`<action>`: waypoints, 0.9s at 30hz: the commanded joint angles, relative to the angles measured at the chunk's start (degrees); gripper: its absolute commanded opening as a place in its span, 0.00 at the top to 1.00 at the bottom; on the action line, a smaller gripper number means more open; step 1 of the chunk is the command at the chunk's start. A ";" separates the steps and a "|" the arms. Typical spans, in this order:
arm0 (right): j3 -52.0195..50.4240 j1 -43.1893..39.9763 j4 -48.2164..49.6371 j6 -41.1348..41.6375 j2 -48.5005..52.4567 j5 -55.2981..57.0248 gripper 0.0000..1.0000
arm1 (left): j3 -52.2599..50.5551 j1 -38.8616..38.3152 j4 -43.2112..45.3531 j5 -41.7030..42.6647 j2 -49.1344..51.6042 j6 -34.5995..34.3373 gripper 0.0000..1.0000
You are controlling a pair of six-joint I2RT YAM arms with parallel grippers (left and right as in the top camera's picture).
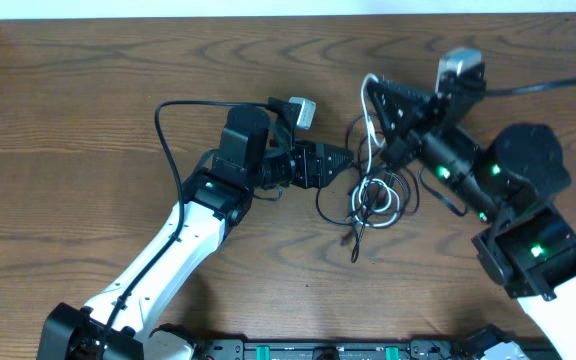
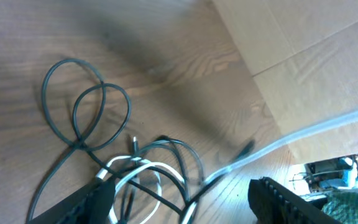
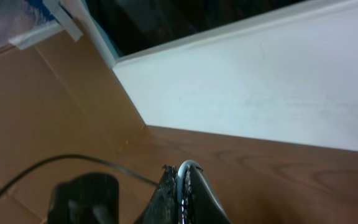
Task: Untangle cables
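Note:
A tangle of thin black cables and one white cable lies on the wooden table at centre right. My right gripper is shut on the white cable and holds it lifted above the tangle. My left gripper is open, low over the table, just left of the tangle. In the left wrist view its fingers straddle the white cable's loop and crossing black cables.
A cardboard-coloured sheet lies beyond the tangle in the left wrist view. A thick black arm wire loops left of the left arm. The table's far edge meets a white surface.

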 commanded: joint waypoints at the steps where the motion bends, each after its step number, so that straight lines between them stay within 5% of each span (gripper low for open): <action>1: 4.52 -0.24 -1.01 -0.42 2.40 0.00 0.99 | -0.11 -1.09 2.25 2.58 -0.42 0.83 0.27; 9: 8.02 -0.22 -1.46 3.65 4.33 -0.98 0.99 | -0.11 -5.35 5.81 -3.28 -0.42 0.87 0.26; 20: 10.03 -0.24 -1.57 5.95 4.11 -10.16 0.99 | -0.11 -9.44 5.81 -29.64 -0.39 -0.07 0.26; 23: 10.05 -0.22 -1.53 7.06 4.11 -10.67 0.99 | -0.11 -9.51 6.01 -29.77 -0.39 -0.72 0.35; 25: 10.08 -0.24 -1.49 7.02 4.11 -10.71 0.99 | -0.11 -9.94 6.01 -29.77 -0.11 -0.68 0.53; 27: 10.08 -0.24 -1.49 7.02 4.11 -10.75 0.99 | -0.11 -10.43 6.01 -29.79 0.39 -0.68 0.56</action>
